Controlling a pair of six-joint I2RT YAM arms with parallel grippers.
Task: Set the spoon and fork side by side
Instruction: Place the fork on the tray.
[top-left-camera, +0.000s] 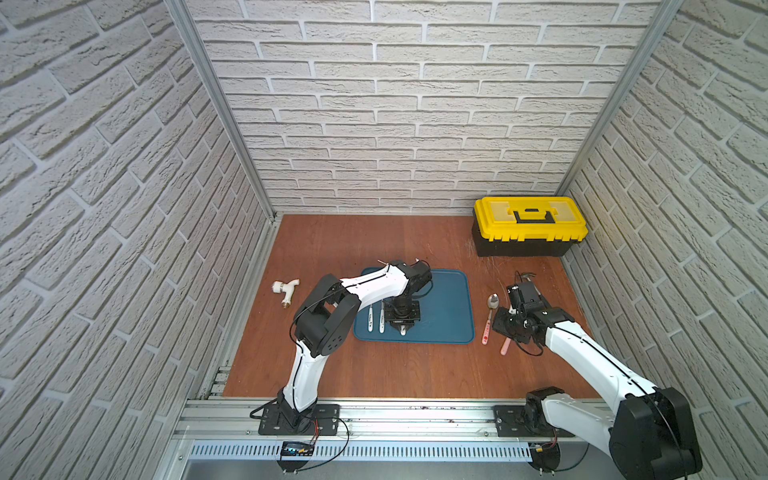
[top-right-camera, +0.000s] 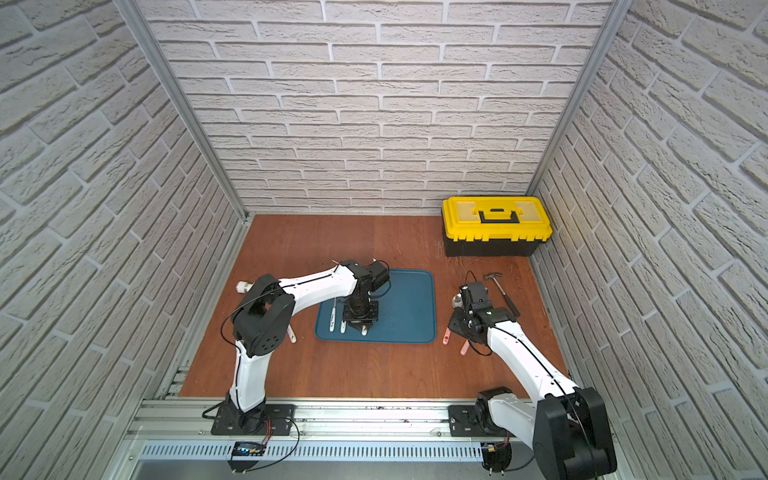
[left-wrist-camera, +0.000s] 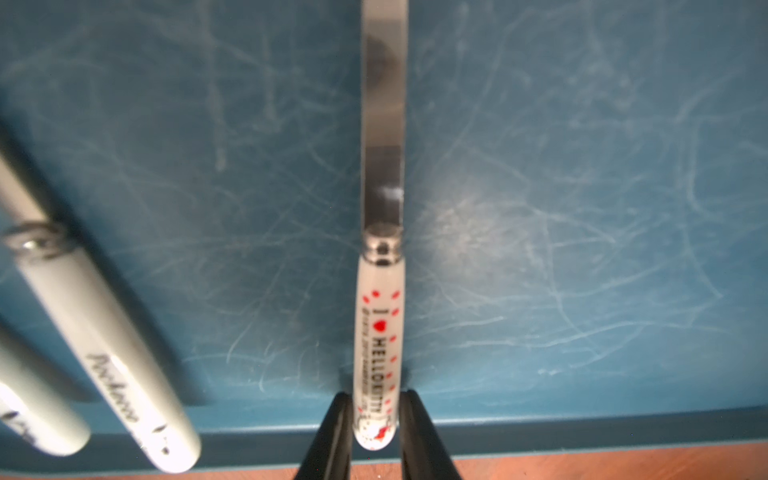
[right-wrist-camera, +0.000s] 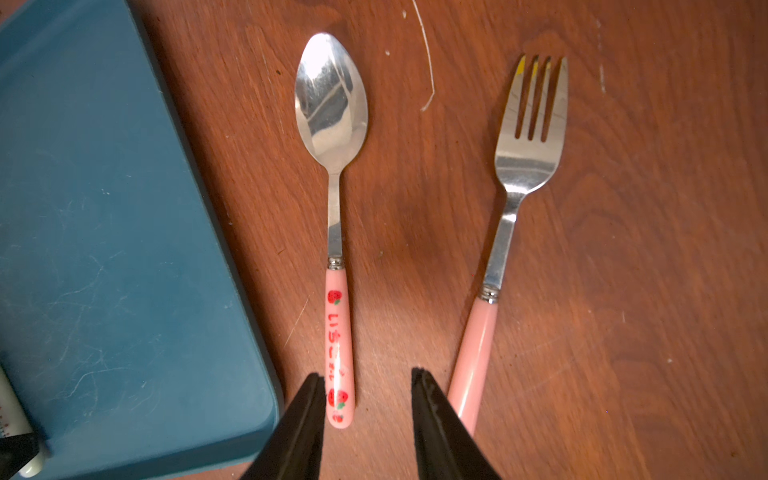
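Wood tabletop (top-left-camera: 374, 365), right tool (right-wrist-camera: 366, 373) spread, left tool (left-wrist-camera: 374, 394) grip unclear, fork (right-wrist-camera: 503, 241) tines wrist-view only

1. Yellow-lidded toolbox (top-left-camera: 530, 224), right of centre by the brick wall (lid shut).
2. Blue tray (top-left-camera: 449, 307), mid-frame on the wooden table (top-left-camera: 374, 374).
3. White pipe fitting (top-left-camera: 286, 291), left of the tray.
4. Hammer (top-right-camera: 505, 293), right of the tray.

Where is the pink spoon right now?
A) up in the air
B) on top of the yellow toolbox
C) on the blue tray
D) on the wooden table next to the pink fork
D: the spoon lies flat on the wooden table beside the fork, just off the edge of the blue tray.
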